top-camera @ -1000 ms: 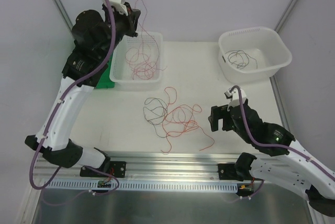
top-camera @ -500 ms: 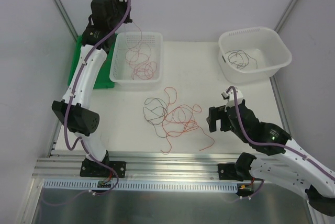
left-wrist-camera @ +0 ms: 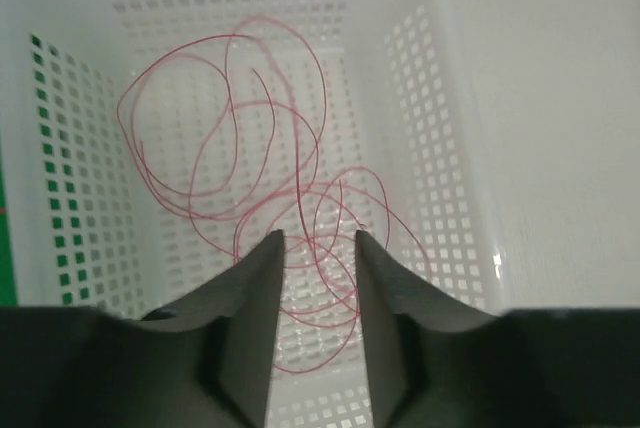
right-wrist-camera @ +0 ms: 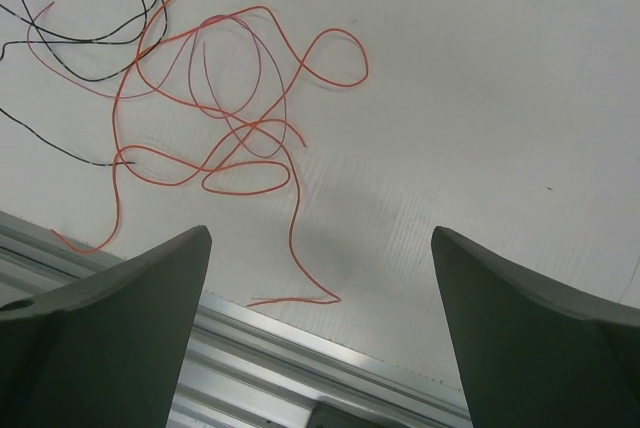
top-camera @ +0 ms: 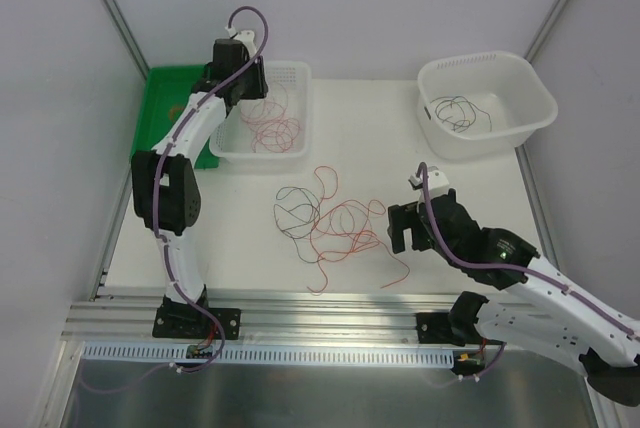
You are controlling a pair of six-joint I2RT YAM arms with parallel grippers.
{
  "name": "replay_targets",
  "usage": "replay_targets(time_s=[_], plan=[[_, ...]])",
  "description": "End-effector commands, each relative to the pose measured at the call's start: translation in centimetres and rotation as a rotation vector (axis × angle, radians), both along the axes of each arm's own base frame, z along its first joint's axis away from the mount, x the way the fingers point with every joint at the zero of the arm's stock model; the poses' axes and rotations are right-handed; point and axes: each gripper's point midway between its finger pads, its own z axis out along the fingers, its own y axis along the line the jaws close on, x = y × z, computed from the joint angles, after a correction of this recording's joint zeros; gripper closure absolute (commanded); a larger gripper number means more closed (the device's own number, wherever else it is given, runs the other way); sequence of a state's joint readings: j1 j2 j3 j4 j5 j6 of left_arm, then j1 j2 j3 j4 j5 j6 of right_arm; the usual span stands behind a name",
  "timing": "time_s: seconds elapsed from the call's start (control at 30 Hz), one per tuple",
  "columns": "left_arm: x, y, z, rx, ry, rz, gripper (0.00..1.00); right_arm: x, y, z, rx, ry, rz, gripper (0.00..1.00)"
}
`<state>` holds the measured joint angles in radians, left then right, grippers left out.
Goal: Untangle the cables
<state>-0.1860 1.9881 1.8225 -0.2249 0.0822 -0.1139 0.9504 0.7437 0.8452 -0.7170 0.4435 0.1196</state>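
Sorting step in hand: red cables point(left-wrist-camera: 285, 188) are dropped in the perforated basket point(left-wrist-camera: 430, 148) at bench's far-left; left jaws are narrowly parted above, nothing pinched. Red/black tangle point(top-camera: 335, 228) is left mid-bench, right jaws spread wide beside it. Next: one strand to be pinched & drawn clear.

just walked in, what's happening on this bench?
Two arms are sorting a tangle of thin wires, apparently by colour. The left tool hangs over the white mesh basket, slightly open with nothing gripped; red wires lie inside it. The right tool hovers wide open near the red and black tangle on the table. Black wires sit in the round tub.
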Motion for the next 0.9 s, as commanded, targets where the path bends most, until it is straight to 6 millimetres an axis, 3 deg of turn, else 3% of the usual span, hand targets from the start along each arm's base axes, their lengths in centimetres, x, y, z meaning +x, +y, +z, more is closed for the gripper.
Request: replay_targets(time_s=[0.0,0.03,0.07,0.13,0.17,0.2,0.23,0.27,0.3,0.33,0.37,0.4,0.43,0.47,0.57,0.6,0.67,0.7,0.73,0.8,0.87], plan=[[-1.5,-0.9,1.4,-0.112,-0.004,0.003,0.60,0.1,0.9,0.8,0.061,-0.009,0.008,0.03],[-2.1,-0.9,1.5,-0.130,0.006,0.012,0.53,0.0,1.0,0.8,0.067,-0.003,0.011,0.03],[-2.9,-0.7,3.2,-0.141,-0.023,0.016,0.40,-0.1,0.9,0.7,0.069,0.001,0.011,0.03],[-4.5,-0.6,3.2,-0.162,-0.007,0.024,0.29,-0.3,1.0,0.6,0.079,0.011,0.012,0.03],[-5.7,-0.6,5.3,-0.178,-0.041,0.015,0.24,-0.3,1.1,0.5,0.080,0.015,0.010,0.03],[-6.9,-0.9,4.7,-0.193,-0.018,-0.001,0.14,-0.4,1.2,0.3,0.080,0.025,0.012,0.03],[-7.7,-1.0,5.1,-0.220,-0.015,-0.002,0.09,-0.5,1.3,0.2,0.086,0.034,0.010,0.03],[-9.2,-1.2,6.8,-0.244,-0.040,-0.013,0.06,-0.5,1.5,0.2,0.091,0.039,0.010,0.03],[-10.5,-1.4,5.6,-0.260,-0.005,-0.013,0.01,-0.5,1.6,0.0,0.092,0.046,0.013,0.03],[-12.1,-1.7,7.1,-0.274,-0.032,-0.029,0.01,-0.5,2.0,-0.2,0.101,0.062,0.015,0.03],[-13.0,-1.9,7.0,-0.280,-0.029,-0.035,0.01,-0.6,2.3,-0.2,0.106,0.068,0.020,0.03],[-14.5,-2.3,5.4,-0.295,0.017,-0.039,0.01,-0.7,2.6,-0.4,0.117,0.082,0.027,0.03],[-16.0,-2.4,6.4,-0.313,-0.002,-0.051,0.01,-0.6,3.1,-0.5,0.119,0.089,0.032,0.02],[-17.6,-3.2,4.6,-0.326,0.048,-0.063,0.01,-0.7,3.3,-0.7,0.125,0.098,0.033,0.02],[-21.1,-4.2,4.0,-0.349,0.066,-0.095,0.01,-0.5,4.2,-1.3,0.130,0.125,0.040,0.01],[-22.9,-5.3,1.9,-0.338,0.117,-0.123,0.01,-0.5,4.4,-1.5,0.128,0.131,0.045,0.01],[-24.9,-5.8,1.0,-0.330,0.127,-0.134,0.01,-0.2,5.0,-1.9,0.123,0.142,0.048,0.03],[-26.8,-7.0,-1.1,-0.316,0.182,-0.171,0.01,-0.1,5.3,-2.0,0.123,0.145,0.050,0.04],[-27.8,-7.3,-1.6,-0.315,0.193,-0.187,0.01,0.1,5.7,-2.1,0.128,0.145,0.054,0.06],[-30.1,-8.0,-4.5,-0.298,0.267,-0.210,0.01,0.6,6.6,-2.5,0.120,0.156,0.061,0.15],[-31.5,-8.0,-6.0,-0.291,0.305,-0.203,0.01,1.1,7.1,-2.8,0.118,0.166,0.060,0.28]])
